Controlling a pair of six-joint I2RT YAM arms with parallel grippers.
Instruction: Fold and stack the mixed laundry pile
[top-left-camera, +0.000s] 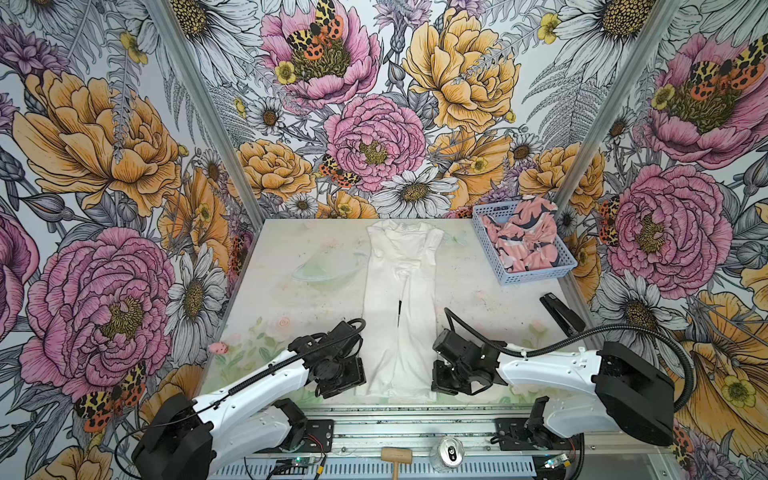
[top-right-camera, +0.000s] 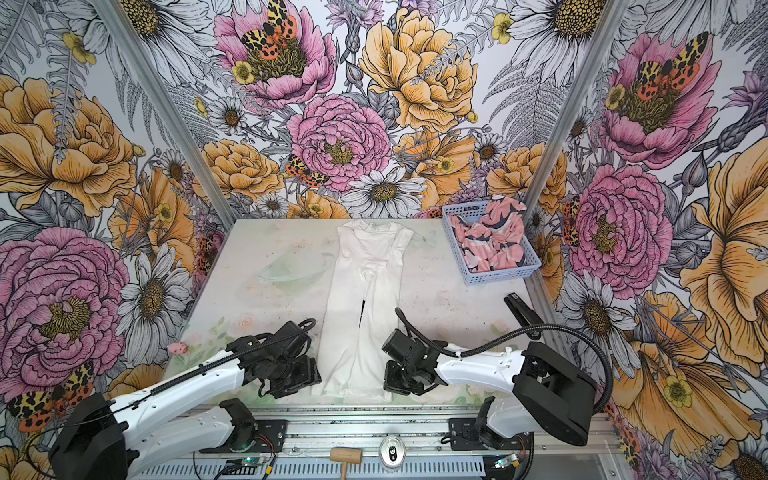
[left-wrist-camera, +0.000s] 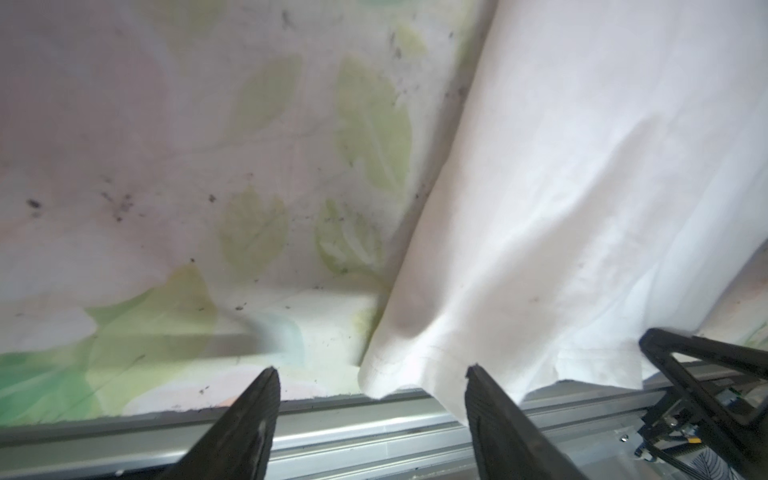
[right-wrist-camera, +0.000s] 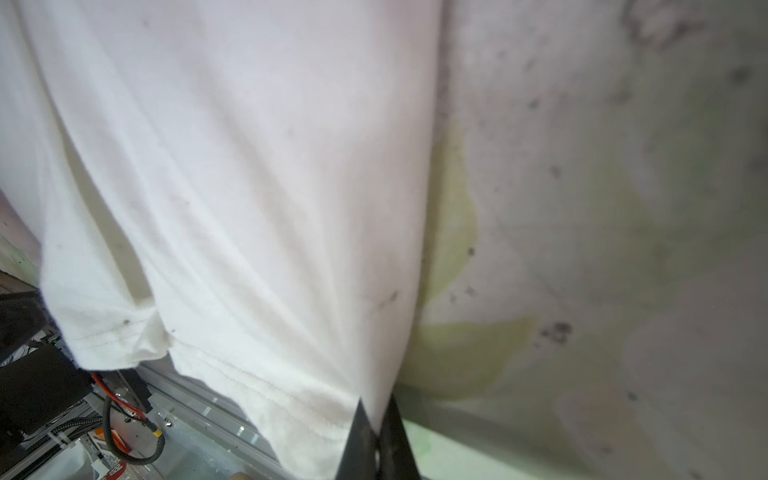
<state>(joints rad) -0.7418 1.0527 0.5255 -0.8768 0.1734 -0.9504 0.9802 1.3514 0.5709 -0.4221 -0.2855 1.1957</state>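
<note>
We see both arms coming in from the bottom edge of both top views. The left arm (top-left-camera: 257, 382) and the right arm (top-left-camera: 548, 370) are stretched low over the near end of the table (top-left-camera: 291, 299), with their wrists turned in toward each other.

The white T-shirt (top-left-camera: 399, 291) lies flat in the middle of the frame as a long narrow strip. Its collar is toward the top of the frame and its hem is at the table's near edge.

The left gripper (top-left-camera: 341, 380) sits at the hem's lower left corner. In the left wrist view its jaws stand wide apart, and that corner of cloth lies between them, unpinched.

The right gripper (top-left-camera: 445, 379) sits at the hem's lower right corner. In the right wrist view its jaws are pressed together on the shirt's edge, and creases fan out from the pinch.

The pink garment (top-left-camera: 523, 241) is bunched in the light blue basket (top-left-camera: 536, 276) at the table's upper right, well apart from both grippers.
</note>
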